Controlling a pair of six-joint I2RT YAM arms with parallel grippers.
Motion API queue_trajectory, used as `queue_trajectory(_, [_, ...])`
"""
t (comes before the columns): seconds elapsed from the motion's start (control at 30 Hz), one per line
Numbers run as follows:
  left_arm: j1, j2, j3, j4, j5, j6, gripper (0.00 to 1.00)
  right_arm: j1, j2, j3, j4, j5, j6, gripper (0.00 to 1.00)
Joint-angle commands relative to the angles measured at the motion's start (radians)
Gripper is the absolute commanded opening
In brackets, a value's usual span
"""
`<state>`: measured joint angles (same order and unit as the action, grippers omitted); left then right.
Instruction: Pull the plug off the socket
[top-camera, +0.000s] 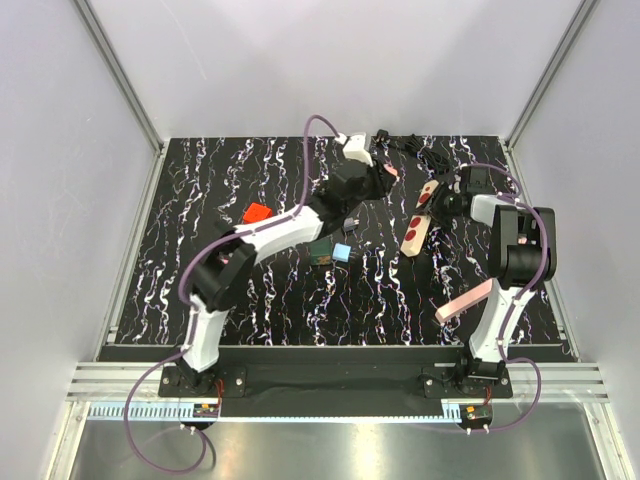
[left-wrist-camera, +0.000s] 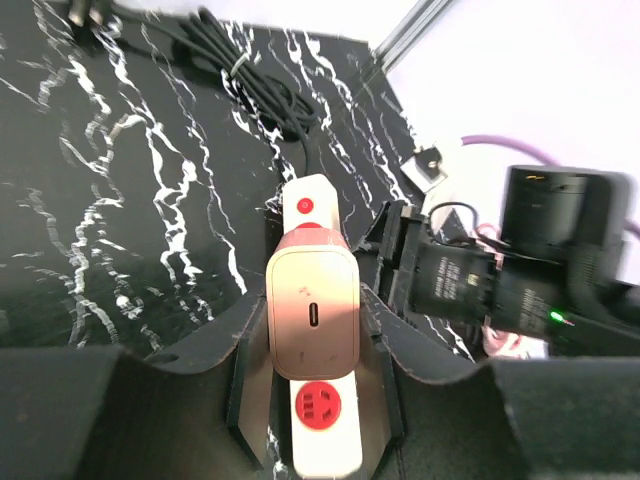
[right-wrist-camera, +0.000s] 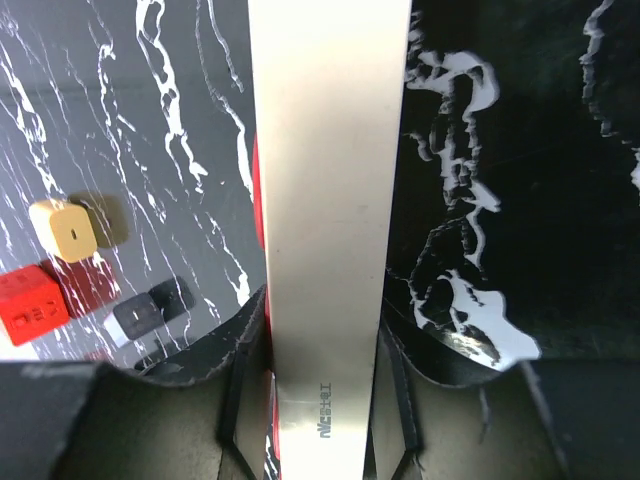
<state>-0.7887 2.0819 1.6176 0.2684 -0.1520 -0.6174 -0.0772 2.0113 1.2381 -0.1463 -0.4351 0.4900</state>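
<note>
Between the fingers of the left claw (left-wrist-camera: 312, 335) sits the plug (left-wrist-camera: 312, 295), squeezed tight. Just behind it runs the socket (left-wrist-camera: 330, 450), whether joined I cannot tell, clamped edgewise in the right claw (right-wrist-camera: 322, 350). Beyond both, a black cable (left-wrist-camera: 250, 80) lies coiled on the desk (left-wrist-camera: 100, 200).

Both arms are built alike: white shells alternate with black joint housings. The left arm (top-camera: 280, 230) and the right arm (top-camera: 497, 315) each rise from a black base plate (top-camera: 205, 381). A thin purple cable (top-camera: 307, 135) runs along the left arm, and a second cable (top-camera: 547, 265) runs along the right. A white camera block (top-camera: 356, 148) caps the left wrist. The left pincer (left-wrist-camera: 312, 312) and the right pincer (right-wrist-camera: 325, 312) have matt black, angular fingers. The right arm's black motor housing (left-wrist-camera: 560, 205) has a green light (left-wrist-camera: 555, 318) and small white print (left-wrist-camera: 450, 290).
</note>
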Motion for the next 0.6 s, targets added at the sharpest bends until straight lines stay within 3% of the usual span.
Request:
queue_trajectory(0.0, [0.038,-0.167,-0.114,0.109,0.003,0.047,0.00,0.002,-0.008,0.006,0.004,0.059,-0.010,0.00])
queue_trajectory(0.17, [0.074,-0.326,-0.281,0.005,0.023,0.142,0.00,0.001,-0.010,0.007,0.014,0.030,-0.014,0.00])
queue_trajectory(0.37, [0.130,-0.500,-0.423,-0.341,-0.035,0.266,0.00,-0.001,-0.016,0.004,0.034,0.003,-0.030,0.00])
queue_trajectory(0.57, [0.192,-0.490,-0.429,-0.534,-0.011,0.303,0.00,-0.001,-0.020,-0.005,0.053,-0.016,-0.030,0.00])
